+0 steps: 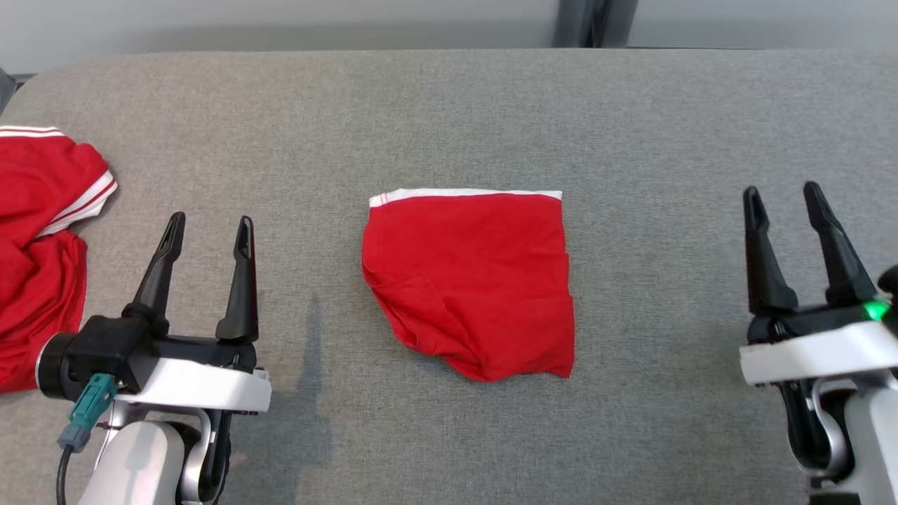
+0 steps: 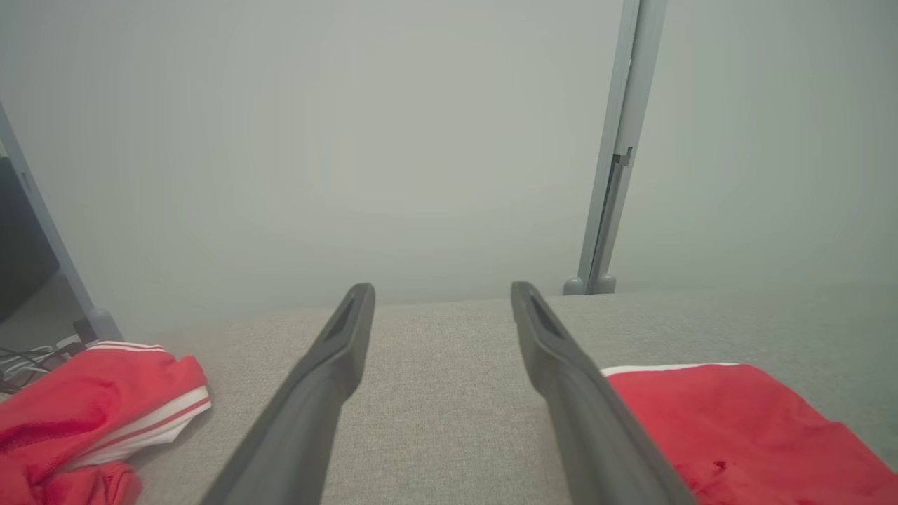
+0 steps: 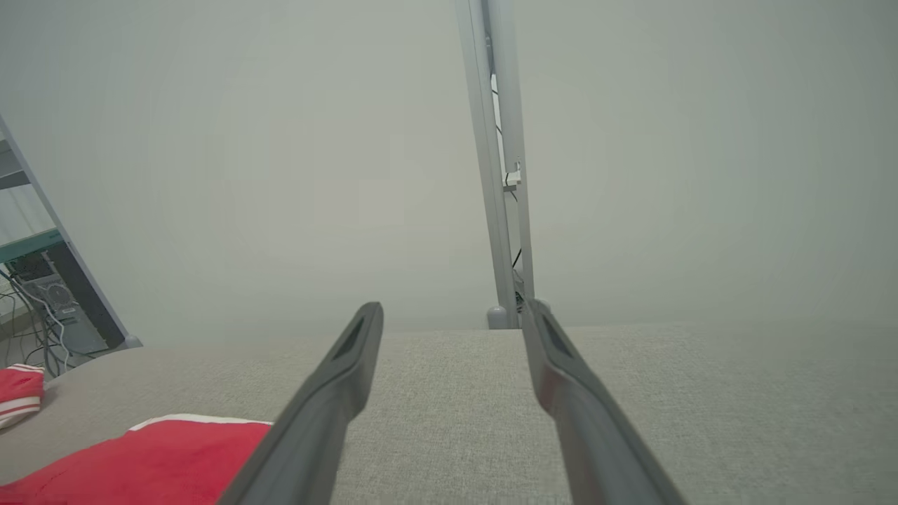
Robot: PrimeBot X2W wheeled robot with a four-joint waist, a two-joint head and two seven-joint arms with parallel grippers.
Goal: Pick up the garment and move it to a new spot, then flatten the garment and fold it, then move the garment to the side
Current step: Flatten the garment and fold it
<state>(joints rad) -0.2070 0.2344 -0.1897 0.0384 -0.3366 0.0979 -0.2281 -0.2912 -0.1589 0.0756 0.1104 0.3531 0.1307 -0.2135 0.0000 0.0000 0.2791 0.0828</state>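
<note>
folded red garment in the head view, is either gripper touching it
No, the folded red garment lies apart from both, with the left gripper and right gripper open and off to its sides.

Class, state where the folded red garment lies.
In the head view the folded red garment lies centred on the table, between the left gripper and right gripper, touching neither.

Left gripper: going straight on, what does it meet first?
Way looks free: the left gripper aims over bare grey table; folded red garment lies to its right, crumpled red garment to its left. Depth unclear.
</note>
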